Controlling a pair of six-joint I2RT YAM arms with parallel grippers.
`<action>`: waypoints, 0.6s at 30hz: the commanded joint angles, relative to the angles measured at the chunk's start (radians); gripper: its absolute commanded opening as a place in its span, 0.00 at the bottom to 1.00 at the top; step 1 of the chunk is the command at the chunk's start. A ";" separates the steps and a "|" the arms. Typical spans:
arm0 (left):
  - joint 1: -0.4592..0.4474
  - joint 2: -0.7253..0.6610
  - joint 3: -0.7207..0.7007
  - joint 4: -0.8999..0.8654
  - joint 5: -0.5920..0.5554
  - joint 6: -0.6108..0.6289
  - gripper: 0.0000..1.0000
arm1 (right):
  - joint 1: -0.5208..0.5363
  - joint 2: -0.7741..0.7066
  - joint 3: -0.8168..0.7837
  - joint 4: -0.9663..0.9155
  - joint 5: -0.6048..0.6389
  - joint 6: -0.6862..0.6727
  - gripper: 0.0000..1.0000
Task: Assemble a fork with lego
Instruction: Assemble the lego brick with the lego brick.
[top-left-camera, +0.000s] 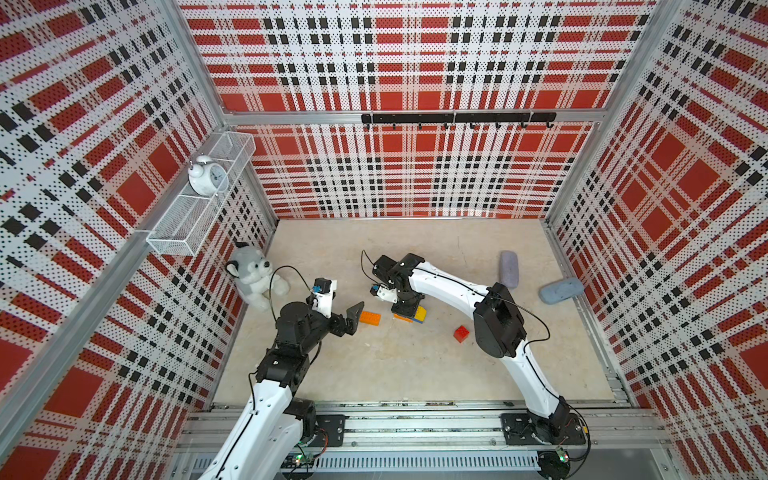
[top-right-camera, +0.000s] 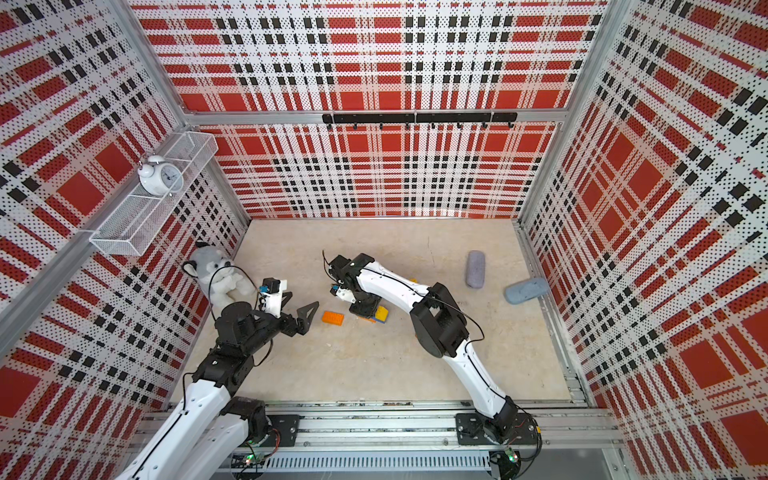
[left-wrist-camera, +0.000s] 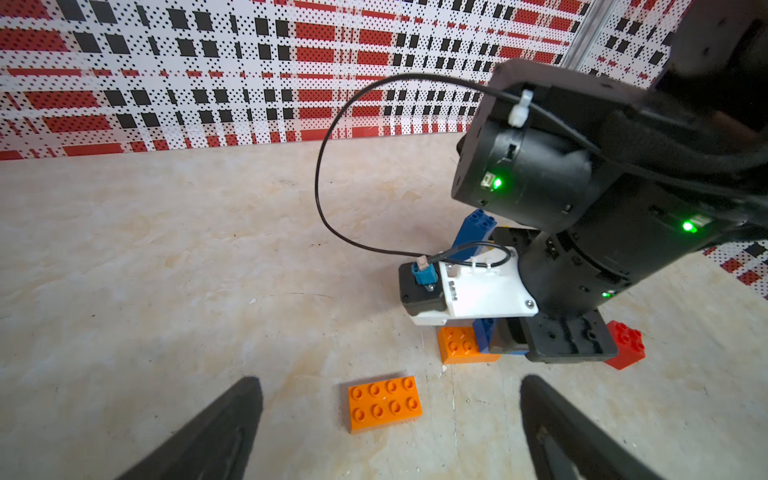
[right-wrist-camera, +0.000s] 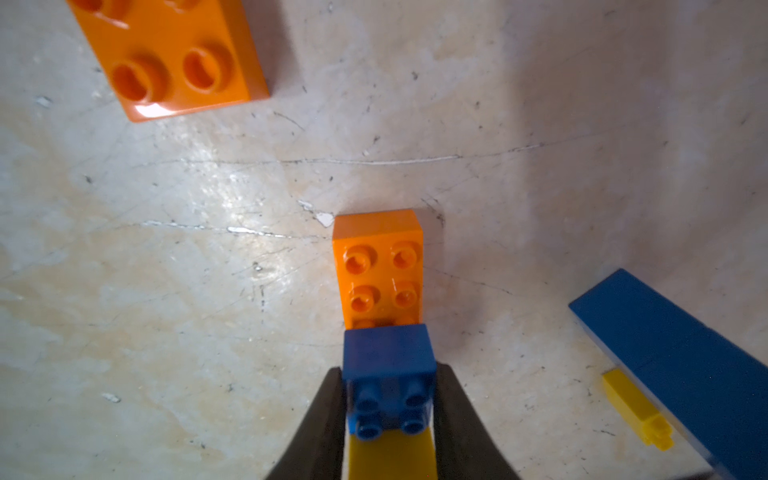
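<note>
Stock as I read it from my station, left to right.

1. Wire basket (top-left-camera: 174, 245), fixed to the left wall, with a white alarm clock (top-left-camera: 207, 178) standing in it.
2. Plush husky (top-left-camera: 254, 276), seated on the table (top-left-camera: 415, 374) against the left wall.
3. Left gripper (left-wrist-camera: 390, 380): jaws spread wide with nothing between them, held just left of item 4.
4. Loose orange brick (top-left-camera: 370, 318), eight studs up and flat on the table between the two grippers. In my left wrist view it lies ahead of the open fingers (left-wrist-camera: 232, 415), clear of both.
5. Right gripper (right-wrist-camera: 388, 372): pointing down, jaws clamped on a blue brick (right-wrist-camera: 388, 353) whose four studs face my wrist camera. A yellow face shows between the fingers beside it.
6. Orange base brick (right-wrist-camera: 378, 266), flat on the table with studs up; the blue brick meets one end of it. Together they are the part-built fork (top-left-camera: 420, 312), mid-table directly under the right gripper.
7. Long blue brick (right-wrist-camera: 685, 374) with a small yellow piece (right-wrist-camera: 636, 411) against its side, just beside the gripped stack. I cannot tell whether it is joined to that stack.
8. Red brick (top-left-camera: 461, 333), square, alone on the table right of the cluster.
9. Grey oblong object (top-left-camera: 509, 269) and blue-grey oblong object (top-left-camera: 561, 289), near the right wall and well apart from the bricks. I cannot tell what they are.
</note>
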 joint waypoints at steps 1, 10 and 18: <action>-0.006 -0.006 -0.006 0.018 -0.009 0.012 0.98 | -0.001 0.048 -0.009 -0.019 -0.029 0.023 0.27; -0.006 -0.006 -0.025 0.036 -0.011 0.005 0.98 | 0.002 0.087 0.006 -0.015 -0.028 0.015 0.27; -0.008 0.003 -0.025 0.042 -0.003 0.006 0.98 | -0.002 0.100 0.059 -0.022 -0.033 0.005 0.27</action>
